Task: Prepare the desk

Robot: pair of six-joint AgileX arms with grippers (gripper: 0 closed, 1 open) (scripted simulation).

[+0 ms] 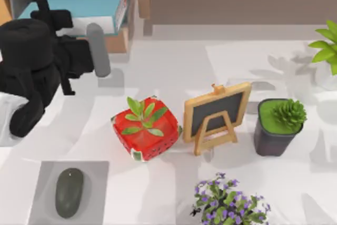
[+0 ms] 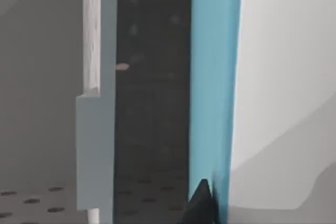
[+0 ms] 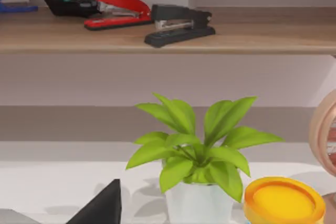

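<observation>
Up near the counter's (image 1: 174, 67) far left corner, the left hand (image 1: 50, 14) reaches toward a teal book (image 1: 79, 5) in a wooden rack; whether its fingers are open or closed cannot be told. Its wrist view sees the book's teal cover (image 2: 212, 77) close up. The white counter carries a red strawberry-patterned pot (image 1: 146, 130), a small chalkboard easel (image 1: 217, 115) (beside the pot) and, at the near left corner, a grey mouse (image 1: 69, 192) on its mat (image 1: 45, 204). The right hand's fingertip (image 3: 102, 205) shows before a leafy plant (image 3: 197, 153).

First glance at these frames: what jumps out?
The red strawberry-patterned pot with its green sprig stands mid-desk, with the small chalkboard easel on its right. The black left arm looms at the top view's left, by the teal book. The grey mouse lies on its mat, front left.
</observation>
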